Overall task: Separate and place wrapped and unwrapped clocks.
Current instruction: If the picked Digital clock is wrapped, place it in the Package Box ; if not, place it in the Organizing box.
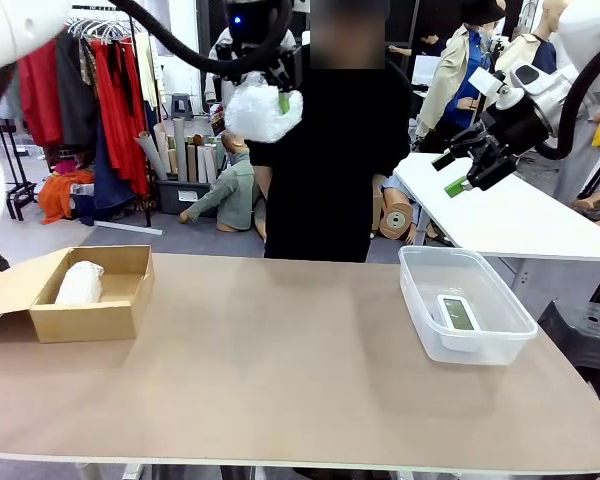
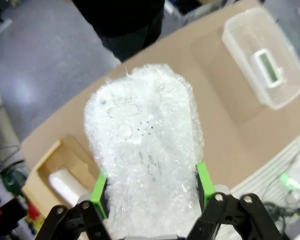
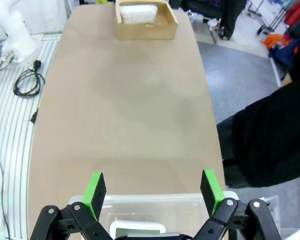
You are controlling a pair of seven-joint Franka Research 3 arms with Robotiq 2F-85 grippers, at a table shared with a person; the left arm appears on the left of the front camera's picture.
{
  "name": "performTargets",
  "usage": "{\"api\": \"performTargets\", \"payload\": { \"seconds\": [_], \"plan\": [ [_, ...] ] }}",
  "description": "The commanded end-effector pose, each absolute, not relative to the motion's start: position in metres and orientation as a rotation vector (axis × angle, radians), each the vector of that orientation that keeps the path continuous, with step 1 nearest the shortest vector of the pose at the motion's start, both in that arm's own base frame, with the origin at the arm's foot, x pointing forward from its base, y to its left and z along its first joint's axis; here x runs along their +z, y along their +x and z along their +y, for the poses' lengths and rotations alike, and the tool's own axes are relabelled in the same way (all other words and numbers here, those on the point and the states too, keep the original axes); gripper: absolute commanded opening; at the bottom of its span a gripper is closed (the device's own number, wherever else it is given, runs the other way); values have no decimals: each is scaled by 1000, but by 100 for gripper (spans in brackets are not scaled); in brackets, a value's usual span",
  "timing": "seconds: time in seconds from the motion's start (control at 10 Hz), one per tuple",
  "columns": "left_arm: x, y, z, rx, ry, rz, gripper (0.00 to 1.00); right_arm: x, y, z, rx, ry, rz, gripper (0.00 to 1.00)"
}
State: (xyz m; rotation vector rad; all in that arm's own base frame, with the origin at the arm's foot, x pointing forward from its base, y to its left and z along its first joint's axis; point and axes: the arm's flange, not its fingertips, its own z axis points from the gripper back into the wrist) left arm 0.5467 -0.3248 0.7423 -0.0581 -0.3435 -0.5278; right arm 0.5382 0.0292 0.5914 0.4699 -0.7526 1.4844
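Holding a wrapped clock high above the tabletop, your left gripper has its jaws pinching the crinkly bundle from both sides, in front of the person at the far side. Your right gripper hangs with its jaws spread wide over the clear tub on the right, where the bare clock lies. A second wrapped clock sits in the cardboard box on the left.

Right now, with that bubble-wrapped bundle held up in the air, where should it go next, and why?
Probably down towards the cardboard box. The left end effector grips a wrapped clock high above the table, and the box already holds another wrapped bundle, while the bare clock lies in the clear tub.
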Motion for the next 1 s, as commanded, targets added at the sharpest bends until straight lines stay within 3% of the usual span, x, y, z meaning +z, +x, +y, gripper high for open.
{"api": "performTargets", "payload": {
  "seconds": [0.0,0.5,0.9],
  "plan": [
    [711,509,-287,-589,-12,-274,0,593,538,29,1486,469,-754,100],
    [687,506,-241,-484,52,-308,0,593,538,29,1486,469,-754,100],
    [653,526,-205,-61,203,-344,0,593,538,29,1486,469,-754,100]
  ]
}}
